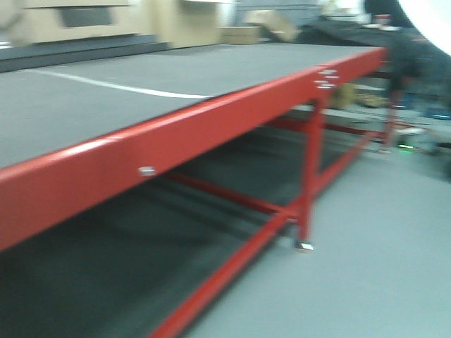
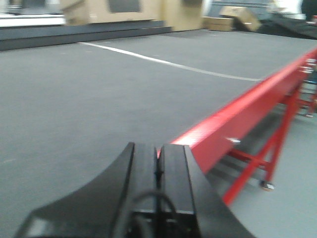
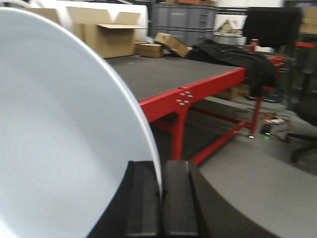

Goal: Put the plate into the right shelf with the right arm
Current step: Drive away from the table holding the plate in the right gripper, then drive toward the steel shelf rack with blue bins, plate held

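The white plate [image 3: 59, 144] fills the left half of the right wrist view, held on edge. My right gripper [image 3: 161, 166] is shut on its rim, one black finger on each side. A sliver of the plate [image 1: 431, 17] also shows at the top right corner of the front view. My left gripper [image 2: 158, 148] hangs over the near corner of the red-legged table [image 2: 99, 99], jaws pressed together with nothing between them. The right shelf is out of view in every frame.
The red-framed table [image 1: 211, 123] with its dark grey top runs across the front view, with a white line [image 1: 120, 86] on it. Cardboard boxes [image 3: 106, 34], grey crates [image 3: 185, 17] and a dark cloth [image 3: 237, 54] lie at its far end. Grey floor [image 1: 380, 260] spreads to the right.
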